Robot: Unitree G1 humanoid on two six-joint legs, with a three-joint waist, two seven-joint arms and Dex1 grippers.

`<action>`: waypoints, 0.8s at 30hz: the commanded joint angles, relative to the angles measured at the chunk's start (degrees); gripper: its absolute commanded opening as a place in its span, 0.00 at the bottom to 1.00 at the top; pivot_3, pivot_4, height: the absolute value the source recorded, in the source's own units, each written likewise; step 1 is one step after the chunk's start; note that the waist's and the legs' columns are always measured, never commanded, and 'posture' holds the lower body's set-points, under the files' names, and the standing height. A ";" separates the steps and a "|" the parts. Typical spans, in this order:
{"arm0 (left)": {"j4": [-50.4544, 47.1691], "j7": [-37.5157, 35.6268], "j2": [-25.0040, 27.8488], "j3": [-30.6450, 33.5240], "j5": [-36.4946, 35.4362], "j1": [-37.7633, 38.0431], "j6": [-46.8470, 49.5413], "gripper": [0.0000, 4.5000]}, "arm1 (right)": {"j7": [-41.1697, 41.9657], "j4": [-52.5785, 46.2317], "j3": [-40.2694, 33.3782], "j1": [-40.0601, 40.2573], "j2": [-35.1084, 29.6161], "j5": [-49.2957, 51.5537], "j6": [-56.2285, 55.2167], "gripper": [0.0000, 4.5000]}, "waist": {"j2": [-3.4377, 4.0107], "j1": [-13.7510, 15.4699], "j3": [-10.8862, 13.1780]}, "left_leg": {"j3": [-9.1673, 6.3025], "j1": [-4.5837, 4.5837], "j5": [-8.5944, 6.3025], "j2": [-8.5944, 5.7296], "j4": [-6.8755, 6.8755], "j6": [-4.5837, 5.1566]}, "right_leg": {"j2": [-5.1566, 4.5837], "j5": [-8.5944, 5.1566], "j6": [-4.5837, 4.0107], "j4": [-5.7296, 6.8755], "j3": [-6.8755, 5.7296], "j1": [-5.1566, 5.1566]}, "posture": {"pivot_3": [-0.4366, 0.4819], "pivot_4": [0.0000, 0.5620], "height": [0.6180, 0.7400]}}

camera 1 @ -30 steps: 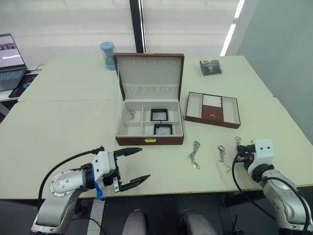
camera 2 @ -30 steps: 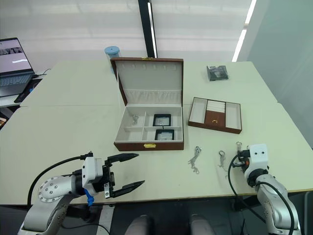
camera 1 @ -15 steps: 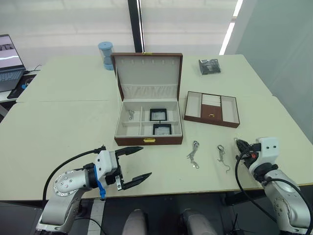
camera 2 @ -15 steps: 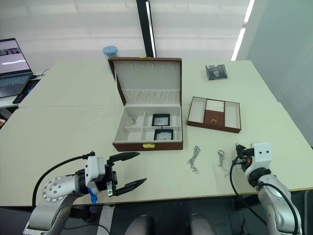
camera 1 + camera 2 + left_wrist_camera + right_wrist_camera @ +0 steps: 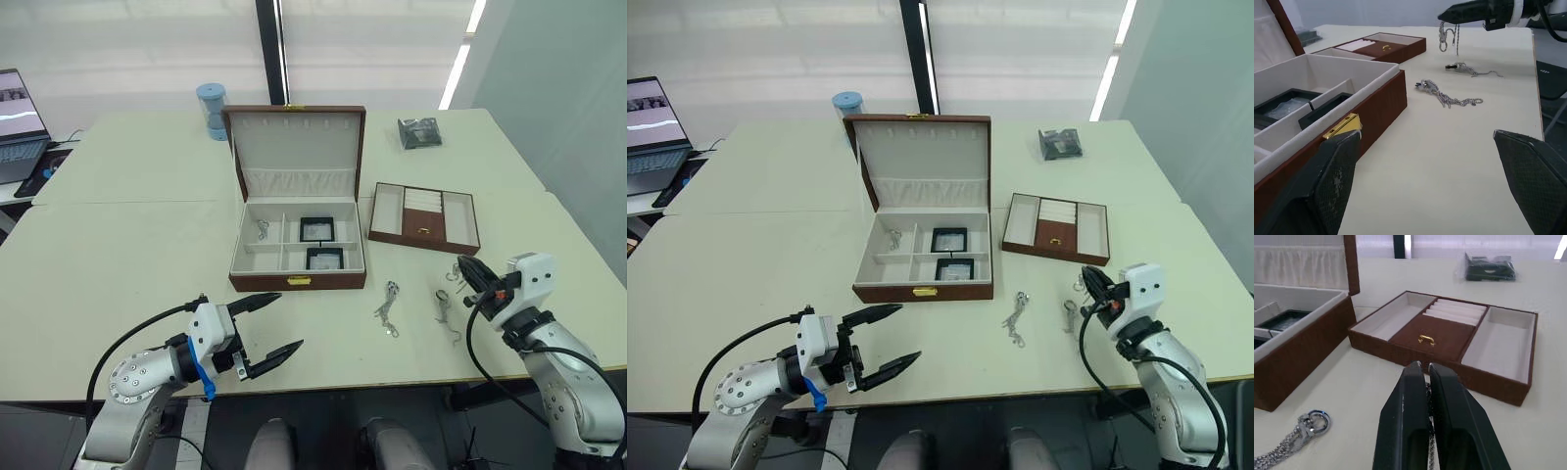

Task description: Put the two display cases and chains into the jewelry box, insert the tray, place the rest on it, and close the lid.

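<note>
One chain (image 5: 1448, 36) now dangles from my right gripper (image 5: 468, 276), jaws pinched on it, lifted off the worktop (image 5: 118, 255) where it lay a second ago beside the tray (image 5: 424, 217). Two more thin silvery chains, one (image 5: 388, 308) and another (image 5: 446, 314), lie loose on the pale smooth worktop. My left gripper (image 5: 266, 330) hovers low near the front edge, jaws wide apart. The reddish-brown jewelry box (image 5: 298, 247) stands open, lid (image 5: 296, 153) upright, cream lining inside, both square black-framed display cases (image 5: 317, 229) in its right compartments.
</note>
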 commanded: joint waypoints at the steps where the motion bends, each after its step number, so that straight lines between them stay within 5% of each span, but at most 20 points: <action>1: -3.58 3.62 -0.94 1.88 0.01 1.44 0.20 1.00 | 1.71 -4.06 2.10 -4.67 -1.33 2.32 1.57 0.00 | 0.00 -0.11 0.00 | -0.01 0.00 0.00 0.01 0.00 0.00 | 0.00 0.00 0.00 0.00 0.01 0.00 | 0.48 0.27 1.00; 12: -10.00 14.04 -4.71 5.57 1.21 10.81 0.03 1.00 | 5.48 0.27 14.15 -23.88 0.88 6.71 12.23 0.00 | 0.01 -0.08 0.03 | -0.10 0.00 0.00 0.04 -0.02 0.00 | -0.03 0.01 -0.01 -0.02 0.01 -0.02 | 0.48 0.27 1.00; 24: -16.76 26.93 -14.22 10.17 3.84 20.61 -1.69 1.00 | 10.45 21.61 24.17 -42.16 11.10 0.51 6.66 0.00 | 0.01 -0.08 0.04 | -0.16 -0.04 0.00 0.04 -0.02 0.01 | -0.10 0.01 -0.03 -0.05 0.01 -0.05 | 0.48 0.27 1.00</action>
